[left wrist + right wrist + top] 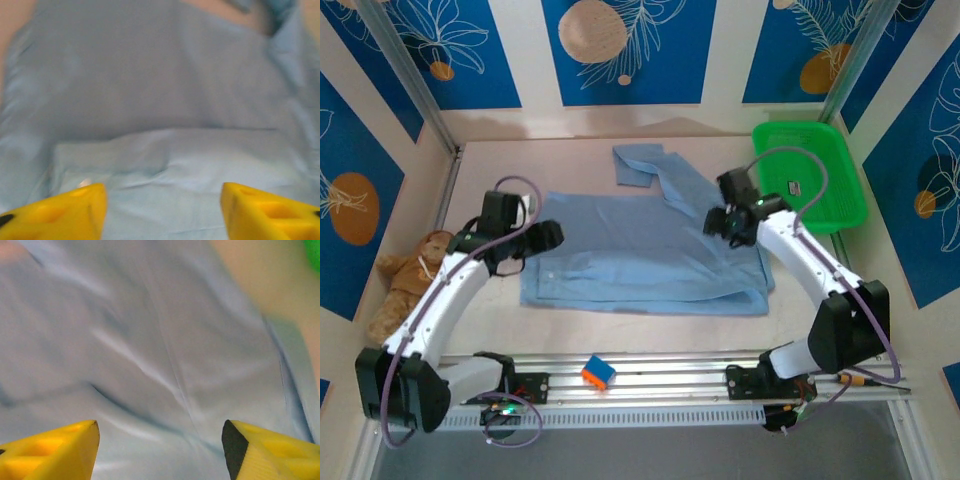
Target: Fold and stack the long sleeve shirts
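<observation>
Light blue long sleeve shirt (640, 250) lies partly folded mid-table (570, 160), one sleeve trailing rearward. Left gripper (164, 207) and right gripper (160, 447) hang above it, fingers spread, empty. Green basket (855, 200), far right, holds one small dark item (794, 186).

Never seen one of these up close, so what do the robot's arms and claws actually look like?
Both the left arm and right arm are white curved shells with black joints and bases. A greyish-purple cable loops along each. The fingers are chunky yellow wedges with hollow cut-outs.
</observation>
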